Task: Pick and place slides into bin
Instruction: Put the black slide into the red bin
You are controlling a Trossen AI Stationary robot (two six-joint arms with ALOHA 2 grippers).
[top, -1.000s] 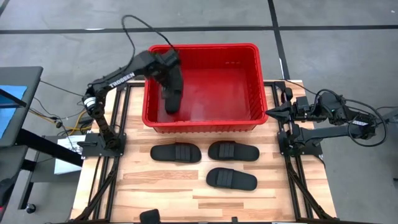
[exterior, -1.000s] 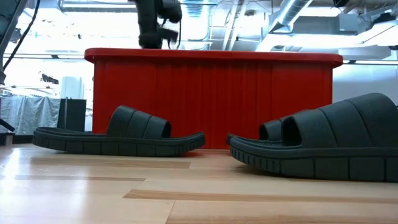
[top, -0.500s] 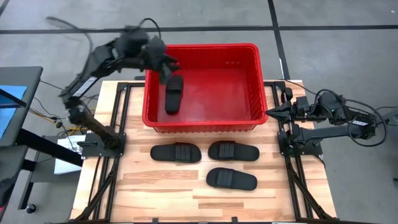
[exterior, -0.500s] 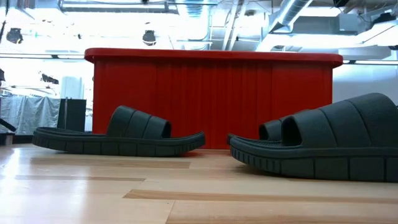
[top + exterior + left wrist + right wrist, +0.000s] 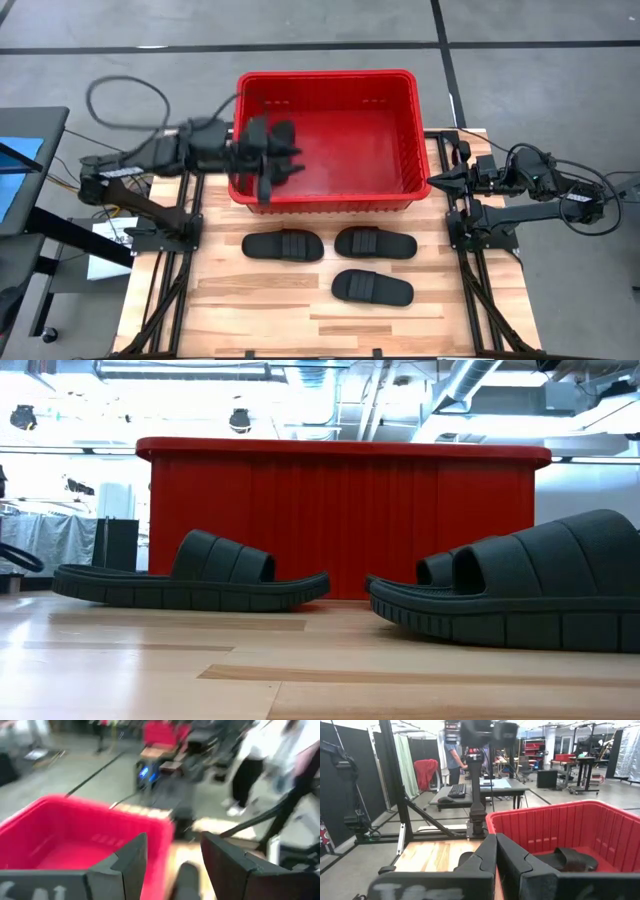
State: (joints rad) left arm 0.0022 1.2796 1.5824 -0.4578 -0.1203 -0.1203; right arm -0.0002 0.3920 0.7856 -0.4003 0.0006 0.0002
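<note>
The red bin [image 5: 330, 90] stands at the far middle of the table. One black slide [image 5: 569, 858] lies on its floor at the left end; in the high view my left arm mostly hides it. Three slides [image 5: 283, 245] [image 5: 375, 243] [image 5: 372, 288] rest sole-down on the wood in front of the bin. My left gripper [image 5: 290, 160] hovers open and empty above the bin's near left corner, pointing roughly level toward the right; its fingers [image 5: 131, 860] frame the bin's rim. My right gripper [image 5: 434, 181] waits shut beside the bin's right wall.
Black frame rails [image 5: 190, 200] run along both table sides. The nearest strip of the wooden top [image 5: 260, 310] is mostly bare. A person [image 5: 452, 755] stands at a desk in the room beyond the table's left side.
My left gripper has risen out of the bin and swung back over the bin's left wall, first toward the far left corner, then toward the near one. It has tipped from pointing down to nearly level. The slide has stayed lying on the bin's floor.
</note>
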